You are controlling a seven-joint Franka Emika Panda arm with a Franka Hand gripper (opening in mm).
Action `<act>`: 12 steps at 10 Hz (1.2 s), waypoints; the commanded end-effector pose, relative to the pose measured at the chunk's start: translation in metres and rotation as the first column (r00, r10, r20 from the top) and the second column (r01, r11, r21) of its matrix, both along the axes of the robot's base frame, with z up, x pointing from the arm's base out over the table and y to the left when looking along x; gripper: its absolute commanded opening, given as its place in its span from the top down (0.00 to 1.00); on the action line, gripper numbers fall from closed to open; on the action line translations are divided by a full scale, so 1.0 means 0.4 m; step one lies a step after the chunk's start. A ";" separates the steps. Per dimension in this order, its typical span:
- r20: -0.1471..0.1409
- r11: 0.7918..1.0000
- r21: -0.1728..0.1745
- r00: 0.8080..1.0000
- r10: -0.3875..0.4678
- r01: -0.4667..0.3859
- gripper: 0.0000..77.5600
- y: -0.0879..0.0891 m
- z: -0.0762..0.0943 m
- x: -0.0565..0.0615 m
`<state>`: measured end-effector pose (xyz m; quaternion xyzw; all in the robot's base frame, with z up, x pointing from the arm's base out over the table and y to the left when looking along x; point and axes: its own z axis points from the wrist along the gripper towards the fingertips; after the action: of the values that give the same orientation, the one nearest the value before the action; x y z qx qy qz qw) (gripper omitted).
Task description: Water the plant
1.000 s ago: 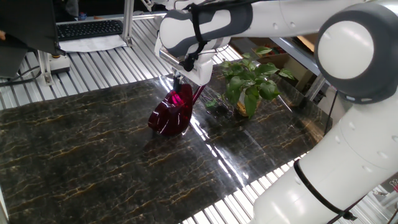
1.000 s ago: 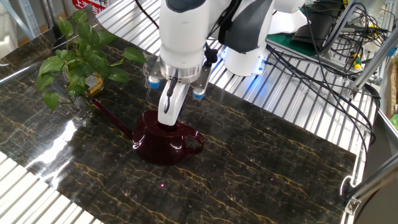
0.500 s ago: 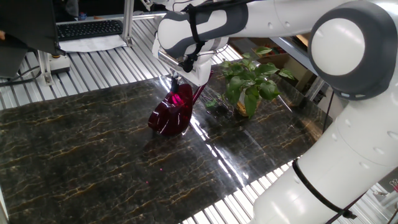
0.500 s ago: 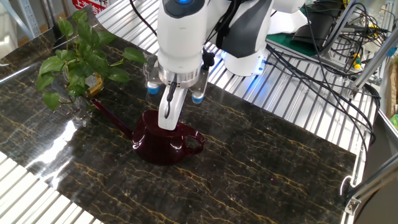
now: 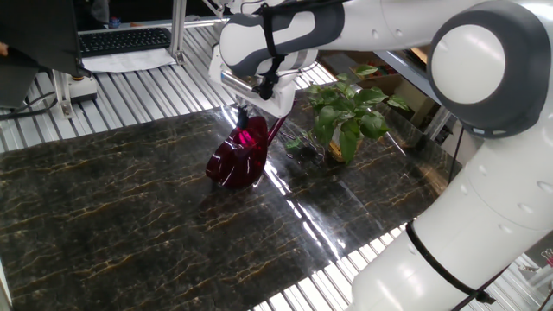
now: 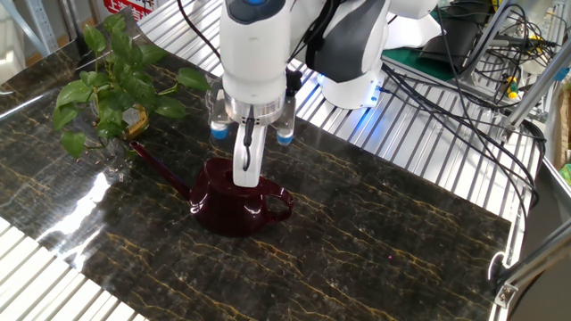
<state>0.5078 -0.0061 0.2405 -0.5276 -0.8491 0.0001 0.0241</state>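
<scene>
**Gripper over the watering can, plant at the far corner**

On the dark marble table (image 6: 375,232), the red watering can (image 6: 236,205) sits near the middle, with wide bare stone on its handle side and toward the near edge. Its long spout (image 6: 161,169) runs out toward the plant (image 6: 111,85), which stands at the table's corner, close to the edge where the stone meets the slatted metal bench (image 5: 147,95). Spout tip and plant base lie near each other; touching or apart, cannot tell.

The gripper (image 6: 247,178) hangs straight down over the can's top, fingers (image 6: 251,160) close together, tips at the can's upper rim. Whether they pinch anything there, cannot tell: from the one side the translucent red body (image 5: 240,154) and the wrist block the contact point.

The plant's pot is mostly hidden under leaves (image 5: 346,117); only a yellowish patch shows. Glare streaks the stone beside it.

Beyond the table: a keyboard (image 5: 125,39) on the bench and a tangle of cables (image 6: 473,80) behind the robot's base.
</scene>
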 end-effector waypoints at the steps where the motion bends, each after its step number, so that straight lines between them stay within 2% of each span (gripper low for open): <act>1: 0.000 0.999 0.019 0.999 -0.032 0.032 1.00 -0.001 0.003 0.002; 3: 0.012 0.997 0.058 0.999 -0.046 0.045 1.00 0.000 0.003 0.003; 4: 0.016 0.995 0.084 0.998 -0.058 0.056 1.00 0.001 0.008 0.019; 5: 0.020 0.994 0.087 0.998 -0.066 0.064 1.00 0.002 0.014 0.036; 7: 0.015 0.994 0.085 0.997 -0.075 0.074 1.00 0.003 0.016 0.061; 9: 0.011 0.992 0.070 0.995 -0.104 0.103 1.00 0.007 0.000 0.065; 12: 0.013 0.990 0.019 0.990 -0.142 0.142 1.00 0.013 -0.031 0.070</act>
<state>0.5343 -0.0017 0.2317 -0.5800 -0.8137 -0.0226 0.0303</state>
